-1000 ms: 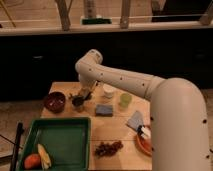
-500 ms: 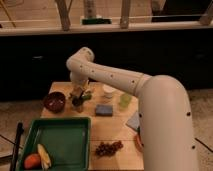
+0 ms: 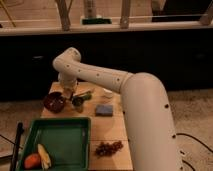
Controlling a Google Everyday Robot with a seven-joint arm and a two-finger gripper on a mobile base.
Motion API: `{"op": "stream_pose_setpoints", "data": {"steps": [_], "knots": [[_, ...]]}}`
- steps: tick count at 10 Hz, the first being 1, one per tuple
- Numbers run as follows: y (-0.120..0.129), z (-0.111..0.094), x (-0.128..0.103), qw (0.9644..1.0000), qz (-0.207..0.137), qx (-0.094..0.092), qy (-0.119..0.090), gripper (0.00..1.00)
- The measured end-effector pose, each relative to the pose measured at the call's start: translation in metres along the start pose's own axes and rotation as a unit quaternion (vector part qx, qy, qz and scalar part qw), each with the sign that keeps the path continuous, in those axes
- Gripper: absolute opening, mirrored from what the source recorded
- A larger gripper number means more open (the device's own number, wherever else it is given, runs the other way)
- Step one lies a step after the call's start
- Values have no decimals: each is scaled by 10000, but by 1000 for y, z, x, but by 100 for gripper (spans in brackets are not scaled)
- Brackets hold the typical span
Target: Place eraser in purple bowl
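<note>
The purple bowl is dark and glossy and sits at the table's left, just behind the green tray. My white arm reaches in from the lower right, bends at an elbow, and comes down over the table. My gripper hangs just above the bowl's right rim. I cannot make out the eraser anywhere on the table. It may be hidden at the gripper.
A blue-grey pad lies mid-table. A small dark cup with a green item stands right of the bowl, and a pale cup stands behind. The green tray holds an orange and a yellow item. Grapes lie at the front. My arm hides the table's right side.
The arm has swung left. The elbow and gripper have moved from mid-table to over the purple bowl's right rim, and the arm now covers the table's right side.
</note>
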Motion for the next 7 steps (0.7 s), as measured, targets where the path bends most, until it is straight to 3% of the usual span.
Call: {"op": "stream_pose_setpoints", "data": {"steps": [7], "knots": [[-44, 30, -34, 9969, -675, -31, -410, 2]]}}
